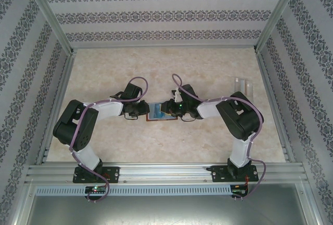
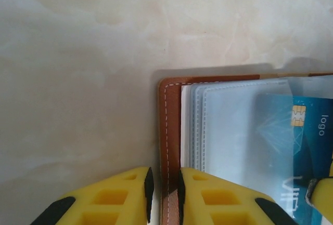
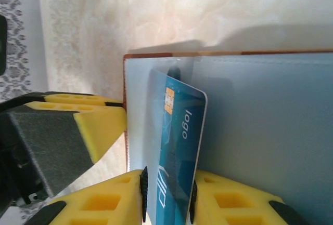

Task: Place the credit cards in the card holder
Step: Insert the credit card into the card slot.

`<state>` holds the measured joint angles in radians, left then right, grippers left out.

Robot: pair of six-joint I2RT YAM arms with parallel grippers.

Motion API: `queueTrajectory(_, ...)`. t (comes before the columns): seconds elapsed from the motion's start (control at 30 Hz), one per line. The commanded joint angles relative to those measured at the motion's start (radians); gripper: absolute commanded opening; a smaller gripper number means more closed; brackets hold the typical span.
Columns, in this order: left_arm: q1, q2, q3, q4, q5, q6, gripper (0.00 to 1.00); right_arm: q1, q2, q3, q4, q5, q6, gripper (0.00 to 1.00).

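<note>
Closest to my left wrist camera, my left gripper (image 2: 165, 199) was clamped on the reddish-brown leather edge of the card holder (image 2: 170, 110), with one yellow finger (image 2: 119, 196) on each side of the stitched rim. The card holder lay open on the marbled table (image 2: 78, 79) with its grey-blue lining up. A blue-teal credit card (image 2: 294, 136) with a gold chip sat partly under a clear sleeve (image 2: 229, 126).

Through my right wrist camera, my right gripper (image 3: 167, 199) had the near end of the credit card (image 3: 177, 142) between its two part-open yellow fingers (image 3: 99, 201). The chip end was slipped partway into the clear sleeve near the card holder's (image 3: 260, 131) left edge. A yellow finger of my left gripper touched that edge from the side.

From the top external camera, my left gripper (image 1: 136, 111) and my right gripper (image 1: 165, 109) met at the card holder (image 1: 156, 114) in the middle of the table (image 1: 156, 74), one on each side of it. A clear plastic case (image 1: 243, 84) stood well apart, near the table's right edge.
</note>
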<state>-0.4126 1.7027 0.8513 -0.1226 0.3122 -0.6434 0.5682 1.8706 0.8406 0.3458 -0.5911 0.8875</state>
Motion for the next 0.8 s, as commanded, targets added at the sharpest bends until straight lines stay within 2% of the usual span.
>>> queueTrajectory(0.0, -0.015, 0.020, -0.008, -0.032, 0.004, -0.004, 0.24, 0.017, -0.030, 0.030, -0.181, 0.075, -0.090, 0.29)
queueTrajectory(0.2, -0.014, 0.018, -0.004, -0.033, 0.011, -0.003, 0.24, 0.040, -0.044, 0.093, -0.316, 0.146, -0.164, 0.32)
queueTrajectory(0.5, -0.014, 0.017, -0.004, -0.048, 0.008, 0.004, 0.23, 0.082, -0.038, 0.166, -0.426, 0.225, -0.227, 0.33)
queueTrajectory(0.77, -0.014, 0.034, -0.003, -0.023, 0.032, -0.001, 0.20, 0.138, 0.000, 0.251, -0.472, 0.224, -0.262, 0.36)
